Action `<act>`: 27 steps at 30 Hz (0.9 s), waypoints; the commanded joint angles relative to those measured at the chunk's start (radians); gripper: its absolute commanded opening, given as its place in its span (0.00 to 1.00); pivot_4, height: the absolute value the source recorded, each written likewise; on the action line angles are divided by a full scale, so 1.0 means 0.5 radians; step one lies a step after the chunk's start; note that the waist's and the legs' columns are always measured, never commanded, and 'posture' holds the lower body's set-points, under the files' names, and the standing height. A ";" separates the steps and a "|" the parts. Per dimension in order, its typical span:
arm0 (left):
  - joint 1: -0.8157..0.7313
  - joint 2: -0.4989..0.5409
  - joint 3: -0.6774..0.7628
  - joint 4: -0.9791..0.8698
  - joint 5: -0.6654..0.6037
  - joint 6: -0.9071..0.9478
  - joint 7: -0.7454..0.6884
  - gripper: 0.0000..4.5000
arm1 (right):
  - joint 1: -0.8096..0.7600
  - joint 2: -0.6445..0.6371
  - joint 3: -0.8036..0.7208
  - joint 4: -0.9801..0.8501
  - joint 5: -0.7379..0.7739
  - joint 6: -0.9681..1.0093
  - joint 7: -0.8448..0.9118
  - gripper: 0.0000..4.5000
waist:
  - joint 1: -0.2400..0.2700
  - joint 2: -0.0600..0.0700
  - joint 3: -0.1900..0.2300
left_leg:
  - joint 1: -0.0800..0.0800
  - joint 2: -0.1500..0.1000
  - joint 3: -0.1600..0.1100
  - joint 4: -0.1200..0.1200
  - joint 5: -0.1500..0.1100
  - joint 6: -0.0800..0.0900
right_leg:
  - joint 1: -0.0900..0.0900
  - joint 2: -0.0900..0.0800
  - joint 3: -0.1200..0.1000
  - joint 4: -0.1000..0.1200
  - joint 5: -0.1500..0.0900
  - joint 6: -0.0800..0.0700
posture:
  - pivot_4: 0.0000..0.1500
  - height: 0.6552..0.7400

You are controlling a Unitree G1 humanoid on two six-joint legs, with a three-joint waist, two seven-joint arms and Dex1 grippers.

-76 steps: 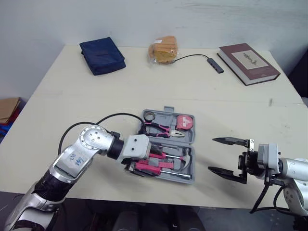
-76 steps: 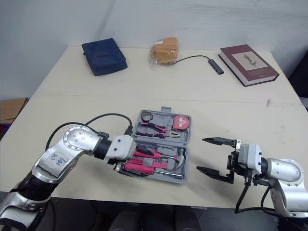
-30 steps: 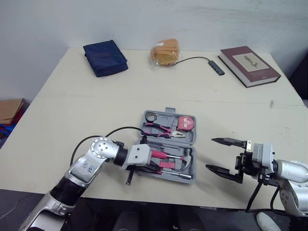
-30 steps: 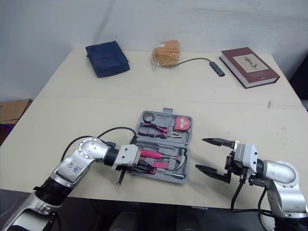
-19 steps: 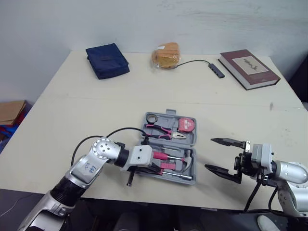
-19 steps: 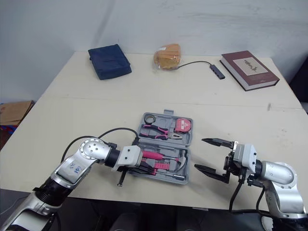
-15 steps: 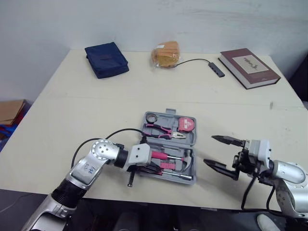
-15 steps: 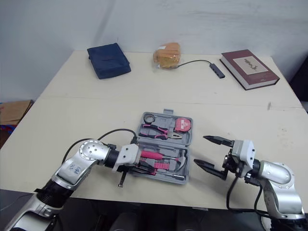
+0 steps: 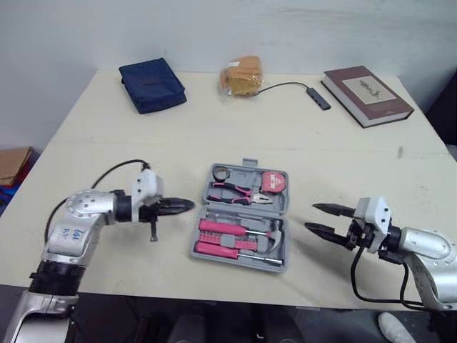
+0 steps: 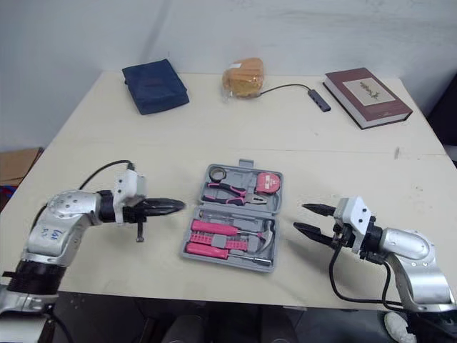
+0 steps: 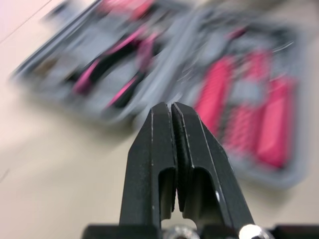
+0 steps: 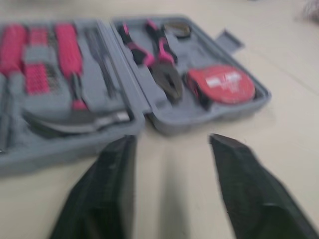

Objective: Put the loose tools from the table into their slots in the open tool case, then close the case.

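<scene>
The beige table [image 9: 285, 121] carries the open grey tool case [image 9: 250, 163] near its front edge, lying flat between the two arms. From the head views you get the whole layout: a book [image 9: 368, 86], a blue pouch [image 9: 152, 84] and a bagged loaf [image 9: 241, 76] sit far back, well away from the case. The wrist views add the close detail. The left one looks over fingers pressed flat together, and the right one looks between spread fingers at the case's open halves. The left arm reaches in low from the side, forearm level, and its left gripper [image 9: 187, 204] points at the case's left edge, near it but apart. The right gripper [image 9: 312, 217] is held low on the other side, jaws apart, just beside the case's right edge and not touching. Inside lie the pink screwdrivers [image 9: 223, 229], hammer [image 9: 275, 232], pliers [image 12: 162, 67] and red tape measure [image 12: 222, 83].
</scene>
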 commanded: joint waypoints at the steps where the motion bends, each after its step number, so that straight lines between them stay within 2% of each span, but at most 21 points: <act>1: -0.060 -0.074 0.021 0.080 0.067 -0.042 0.141 0.00 | -0.073 -0.033 0.080 0.051 -0.098 -0.050 0.040 0.14 | 0.007 0.000 0.000 | -0.004 0.000 0.000 0.001 0.000 0.000 | -0.003 -0.001 0.000 0.000 0.000 0.001 | 1.00 1.00; 2: -0.063 -0.101 0.004 0.113 0.098 -0.066 0.164 0.00 | -0.097 -0.024 0.113 0.079 -0.134 -0.053 0.033 0.02 | 0.010 -0.001 0.001 | -0.006 0.000 0.000 0.002 0.000 0.001 | -0.005 -0.002 -0.001 0.000 0.001 0.001 | 1.00 1.00; 3: -0.066 -0.127 -0.011 0.140 0.121 -0.069 0.190 0.00 | -0.118 -0.018 0.143 0.096 -0.155 -0.035 0.027 0.01 | 0.010 -0.001 0.001 | -0.008 0.000 -0.001 0.004 0.000 0.000 | -0.006 -0.002 -0.001 0.000 0.001 0.001 | 1.00 1.00; 10: -0.117 -0.294 -0.097 0.225 0.204 -0.067 0.270 0.00 | -0.257 0.052 0.326 0.146 -0.319 0.064 -0.071 0.01 | 0.001 -0.002 0.001 | -0.009 0.000 0.000 0.005 0.001 -0.003 | -0.006 -0.002 -0.001 0.001 0.001 0.003 | 1.00 1.00; 17: -0.168 -0.419 -0.198 0.265 0.272 -0.016 0.324 0.00 | -0.315 0.149 0.404 0.072 -0.303 0.166 -0.088 0.01 | 0.000 -0.003 0.002 | -0.005 0.000 0.001 0.003 0.003 -0.005 | -0.006 0.000 0.000 0.004 0.001 0.003 | 1.00 1.00; 21: -0.096 -0.400 -0.271 0.180 0.252 0.034 0.200 0.00 | -0.367 0.188 0.450 0.090 -0.324 0.182 -0.099 0.01 | -0.005 -0.003 0.002 | -0.005 0.000 0.002 0.004 0.003 -0.005 | -0.006 0.000 0.001 0.004 0.002 0.003 | 1.00 1.00; 27: 0.004 -0.381 -0.227 0.041 0.195 0.013 0.145 0.00 | -0.377 0.190 0.503 0.038 -0.311 0.212 -0.022 0.01 | -0.012 -0.003 0.002 | -0.004 0.000 0.002 0.003 0.002 -0.004 | -0.006 0.000 0.002 0.005 0.001 0.003 | 1.00 1.00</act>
